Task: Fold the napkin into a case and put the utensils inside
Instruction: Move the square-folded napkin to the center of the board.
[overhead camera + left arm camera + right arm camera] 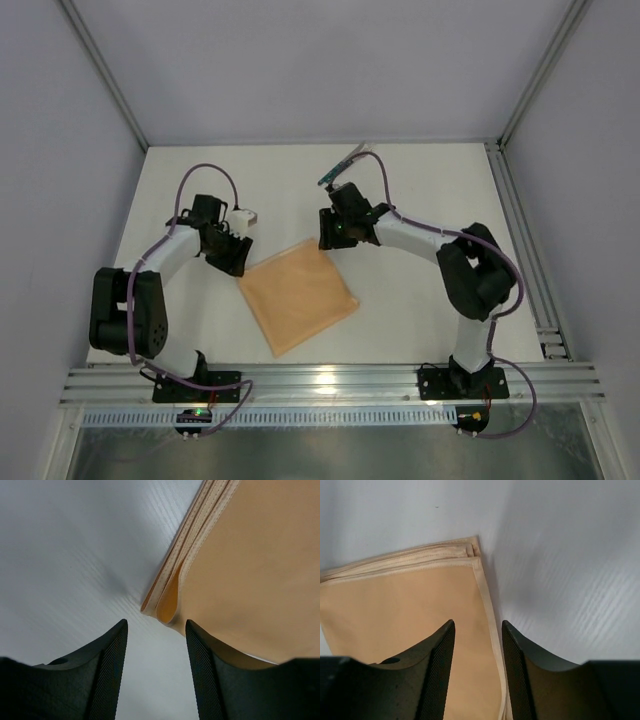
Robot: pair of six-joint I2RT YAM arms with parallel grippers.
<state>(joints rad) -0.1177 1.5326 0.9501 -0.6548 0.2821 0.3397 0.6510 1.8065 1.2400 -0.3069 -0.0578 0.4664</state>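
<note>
No legible text, label or number anywhere

The left arm (165, 262) bends at the elbow and reaches inward; the left end effector (232, 258) points down, jaws parted and empty. The right arm (415, 237) mirrors it, the right end effector (330, 238) likewise parted, gripping nothing.

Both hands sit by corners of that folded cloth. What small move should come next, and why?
Probably the left hand should ease forward and close on the corner of the napkin: its jaws stand open and empty, and the top layer's lifted loop lies just ahead.
</note>
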